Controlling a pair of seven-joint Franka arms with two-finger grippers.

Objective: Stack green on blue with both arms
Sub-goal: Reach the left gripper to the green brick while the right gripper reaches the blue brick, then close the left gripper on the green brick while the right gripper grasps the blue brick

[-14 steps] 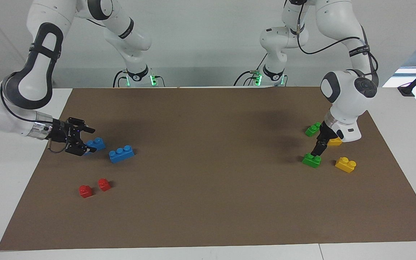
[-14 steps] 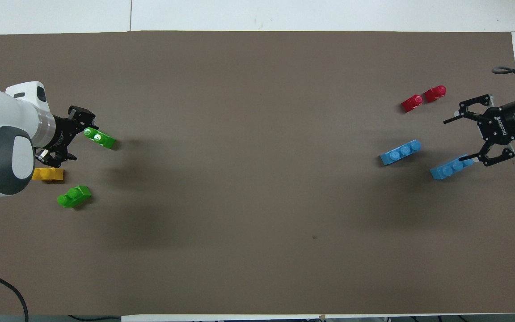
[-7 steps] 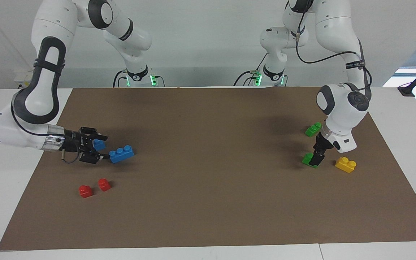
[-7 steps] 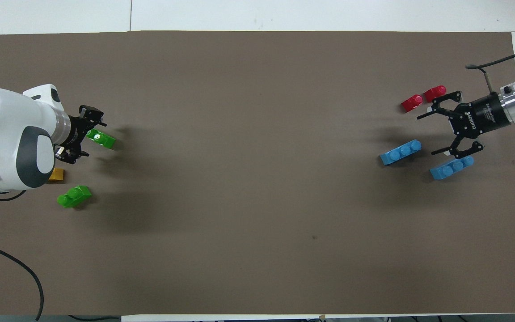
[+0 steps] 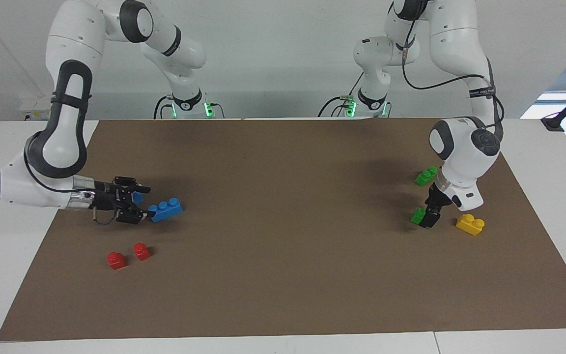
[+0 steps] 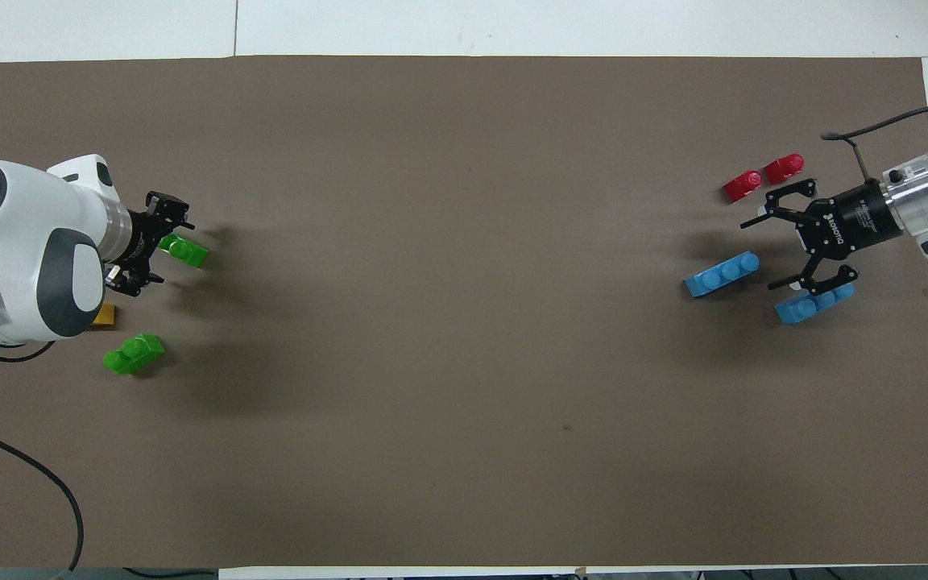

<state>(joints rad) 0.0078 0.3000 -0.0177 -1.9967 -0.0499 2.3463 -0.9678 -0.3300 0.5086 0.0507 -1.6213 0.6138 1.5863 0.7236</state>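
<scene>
Two blue three-stud bricks lie toward the right arm's end of the table. My right gripper (image 5: 146, 201) (image 6: 760, 254) is open and low, its fingertips next to one end of the farther blue brick (image 5: 166, 210) (image 6: 722, 274). Its lower finger covers part of the nearer blue brick (image 5: 137, 197) (image 6: 814, 303). My left gripper (image 5: 429, 219) (image 6: 166, 246) is open and down at the mat, its fingers on either side of a green two-stud brick (image 5: 417, 215) (image 6: 185, 251). A second green brick (image 5: 426, 175) (image 6: 134, 353) lies nearer to the robots.
Two red single-stud bricks (image 5: 116, 259) (image 6: 742, 185) lie farther from the robots than the blue bricks. A yellow brick (image 5: 469, 223) lies beside the left gripper. Another yellow brick (image 6: 101, 314) shows partly under the left arm. A brown mat (image 5: 283, 255) covers the table.
The right gripper moved from the nearer blue brick toward the farther one. The left gripper came down around the green brick. No brick has moved.
</scene>
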